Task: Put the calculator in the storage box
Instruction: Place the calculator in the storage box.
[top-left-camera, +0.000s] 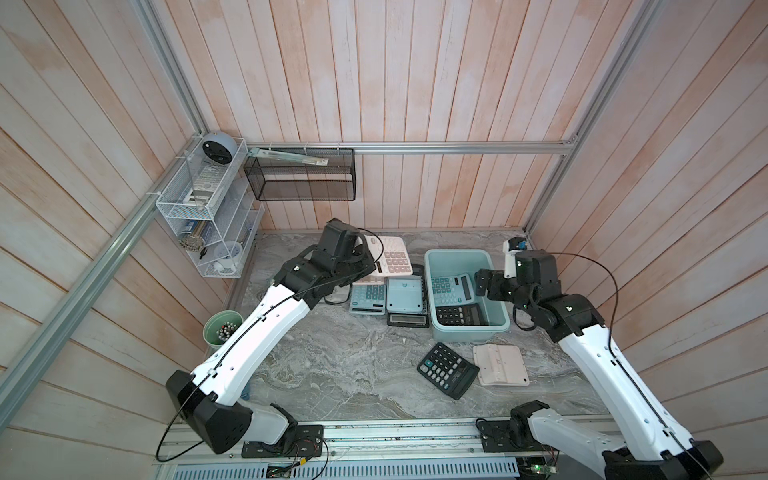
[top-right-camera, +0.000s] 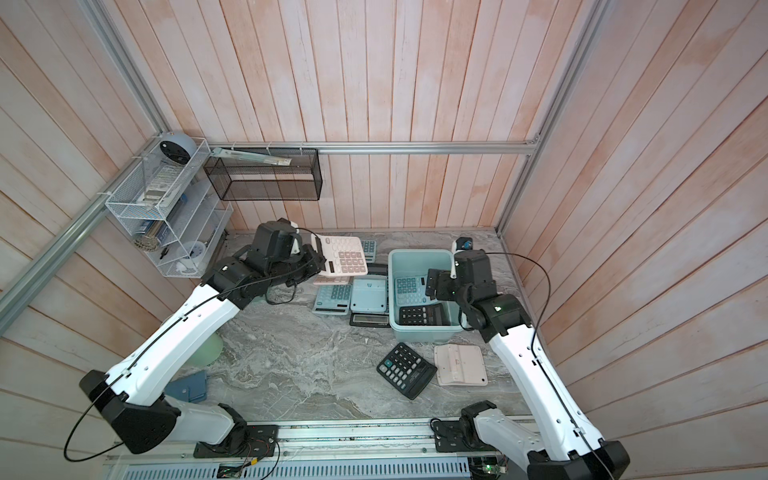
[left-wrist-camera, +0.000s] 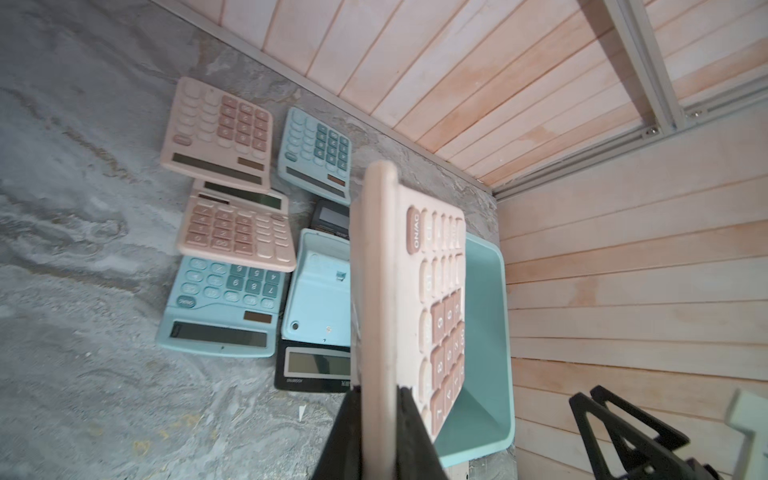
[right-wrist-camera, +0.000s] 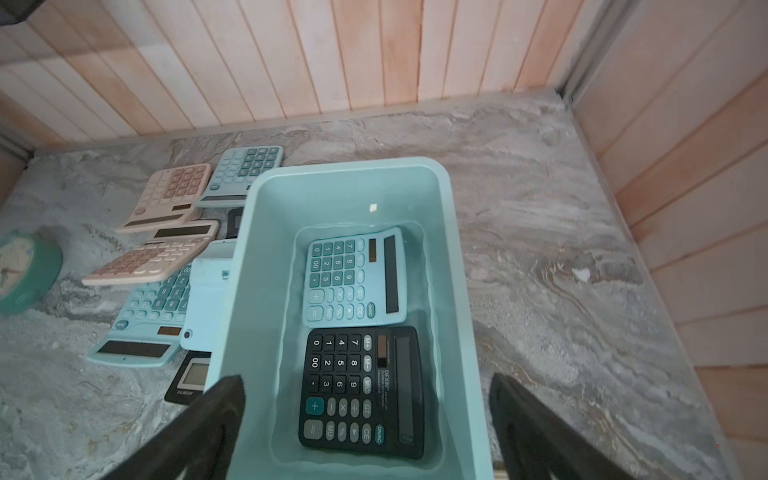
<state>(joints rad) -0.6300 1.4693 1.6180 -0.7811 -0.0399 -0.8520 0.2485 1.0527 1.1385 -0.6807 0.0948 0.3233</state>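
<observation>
Pink calculator (left-wrist-camera: 436, 291) clamped by left tool (left-wrist-camera: 380, 419); right tool (right-wrist-camera: 365, 382) (above storage box (right-wrist-camera: 345, 166)) gapes wide.

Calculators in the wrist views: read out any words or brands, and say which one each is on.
"DEXIN": black calculator in the storage box.
"ON/AC": a key on it, and on the pink calculator in the left gripper.
Small print beside "DEXIN": too blurred to read.
</observation>
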